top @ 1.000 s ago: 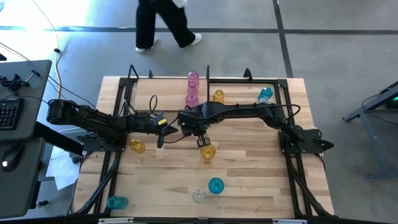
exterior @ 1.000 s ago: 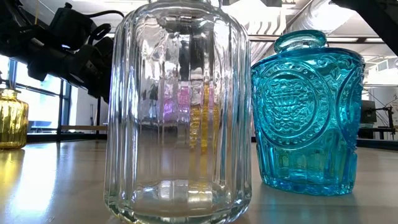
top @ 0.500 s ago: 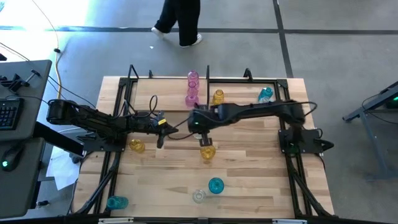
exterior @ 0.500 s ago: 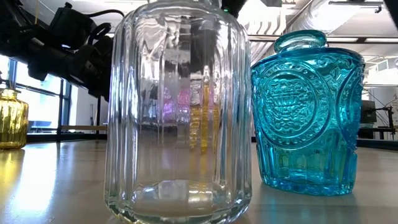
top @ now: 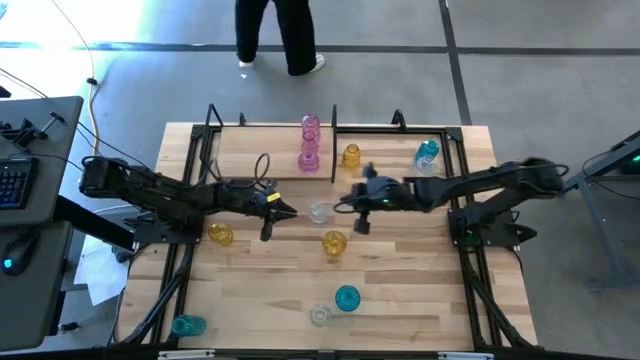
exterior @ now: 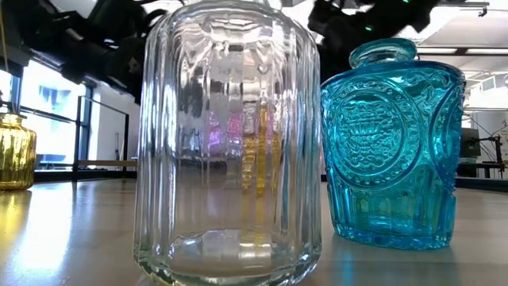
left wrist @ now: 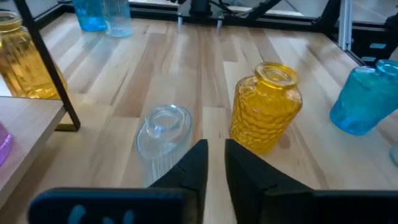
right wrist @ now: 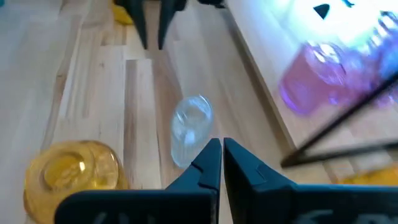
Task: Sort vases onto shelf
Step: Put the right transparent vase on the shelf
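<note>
A small clear vase (top: 320, 211) stands on the table between my two grippers. My left gripper (top: 285, 210), slightly open, is just to its left; in the left wrist view the clear vase (left wrist: 163, 134) shows beside the fingers. My right gripper (top: 350, 203), shut, is just to its right, with the vase (right wrist: 191, 127) ahead of it. An amber vase (top: 334, 243) stands just nearer. On the shelf (top: 260, 150) at the far side stand two pink vases (top: 309, 140); an amber vase (top: 351, 155) and a teal vase (top: 427, 152) stand on the table to its right.
Another amber vase (top: 220, 235) stands near the left arm. A teal vase (top: 347, 297) and a clear vase (top: 319, 316) stand near the near edge, filling the low view. One more teal vase (top: 188, 325) is at the near left corner. A person (top: 275, 35) walks beyond the table.
My right gripper has drawn back from above the middle amber vase toward the table's right and far side, and the clear vase now shows where the arm was. My left gripper has moved a little toward the right, closer to that vase.
</note>
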Robot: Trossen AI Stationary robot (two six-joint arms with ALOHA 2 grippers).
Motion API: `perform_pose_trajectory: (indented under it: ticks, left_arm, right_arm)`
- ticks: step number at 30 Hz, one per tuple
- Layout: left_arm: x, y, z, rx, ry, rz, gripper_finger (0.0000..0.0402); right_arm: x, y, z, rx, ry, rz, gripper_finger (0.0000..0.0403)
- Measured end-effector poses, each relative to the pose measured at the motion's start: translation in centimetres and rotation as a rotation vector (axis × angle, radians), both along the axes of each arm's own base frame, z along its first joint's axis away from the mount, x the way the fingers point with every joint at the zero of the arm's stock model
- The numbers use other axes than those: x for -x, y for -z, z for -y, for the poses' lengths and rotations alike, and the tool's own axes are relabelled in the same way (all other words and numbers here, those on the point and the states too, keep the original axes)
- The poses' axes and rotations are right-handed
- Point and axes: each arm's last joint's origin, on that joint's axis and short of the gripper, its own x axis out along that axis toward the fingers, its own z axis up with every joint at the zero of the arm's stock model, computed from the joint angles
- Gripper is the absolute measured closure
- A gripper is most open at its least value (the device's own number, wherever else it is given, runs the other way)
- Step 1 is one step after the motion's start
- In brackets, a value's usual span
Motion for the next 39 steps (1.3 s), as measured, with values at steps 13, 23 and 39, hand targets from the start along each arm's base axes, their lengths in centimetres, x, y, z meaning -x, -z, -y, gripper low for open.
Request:
perform_pose_trajectory:
  ticks: [13,23,39]
  left_arm:
    - [-1.5,-0.3,-2.7,0.060,-0.085,-0.001,0.0332]
    - [-1.0,-0.6,-5.0,0.113,-0.072,0.037,0.0399]
    - [0.4,0.8,-5.8,0.148,-0.095,0.024,0.0401]
  right_arm:
    - [9.8,-5.0,1.6,-0.143,0.504,-0.194,0.0359]
    - [13.9,-5.4,6.3,-0.220,1.038,-0.353,0.0197]
    - [15.0,0.2,10.4,-0.349,1.186,-0.292,0.0168]
